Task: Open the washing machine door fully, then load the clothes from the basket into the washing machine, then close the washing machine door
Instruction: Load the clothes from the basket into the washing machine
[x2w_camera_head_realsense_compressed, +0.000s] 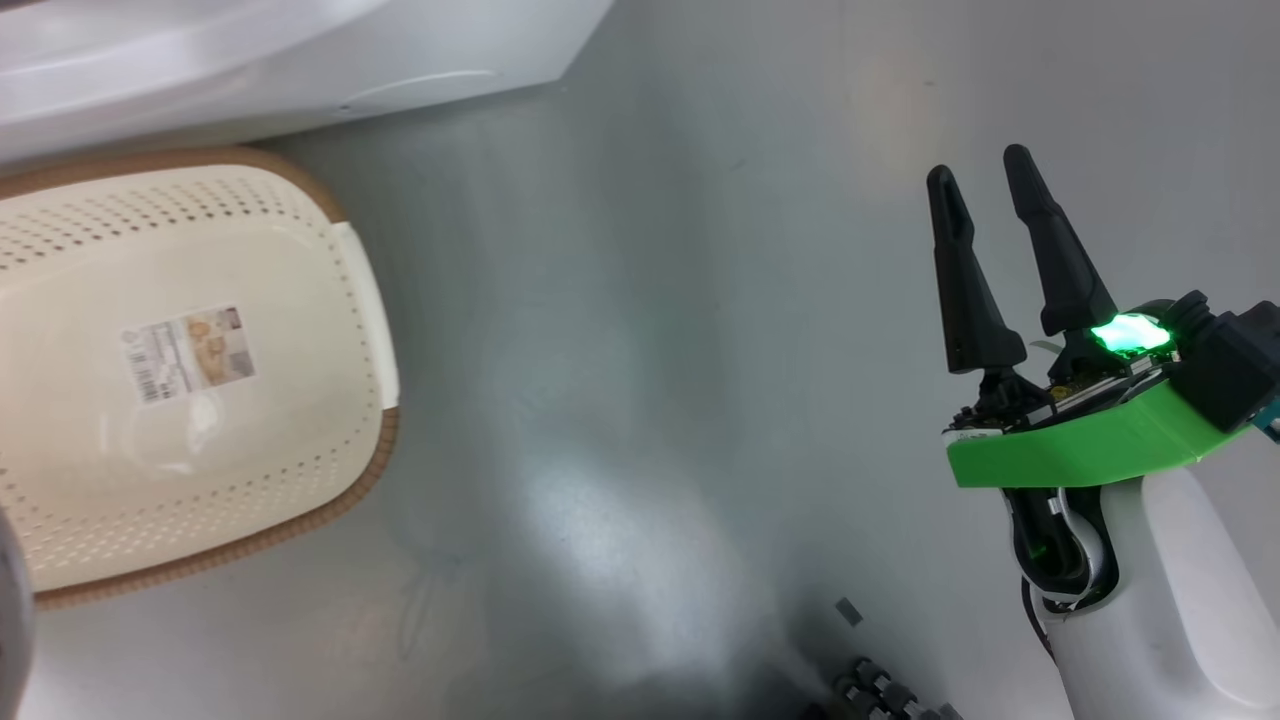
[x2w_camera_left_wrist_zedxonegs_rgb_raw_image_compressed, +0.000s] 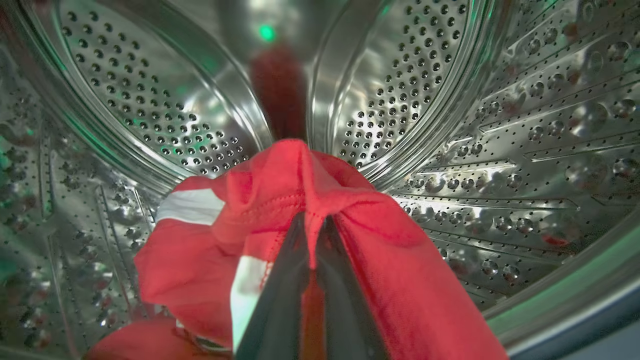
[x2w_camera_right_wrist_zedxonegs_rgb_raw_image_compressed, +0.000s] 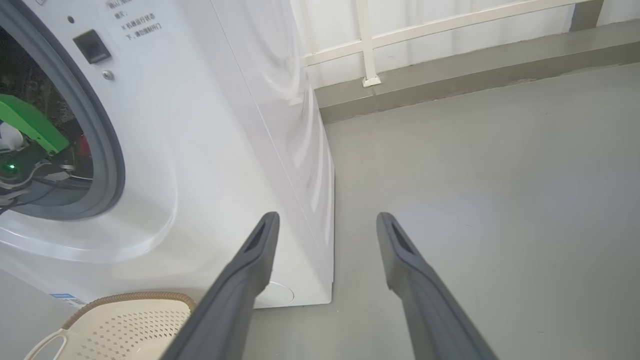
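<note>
The left gripper (x2w_camera_left_wrist_zedxonegs_rgb_raw_image_compressed: 312, 225) was pinched narrow on the clothes (x2w_camera_left_wrist_zedxonegs_rgb_raw_image_compressed: 200, 260), the red fabric bunched at its 12 o'clock inside the washing machine (x2w_camera_left_wrist_zedxonegs_rgb_raw_image_compressed: 440, 80) drum; the right gripper (x2w_camera_head_realsense_compressed: 980, 165), wide and empty, hung well outside, so the left arm was nearer

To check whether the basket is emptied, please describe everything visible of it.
The basket is cream plastic with rounded corners, rows of small holes in its walls, a brown woven-look rim and a side handle. A paper label lies on its bottom. It stands upright on the grey floor, close before the washing machine. Its visible part is empty.
</note>
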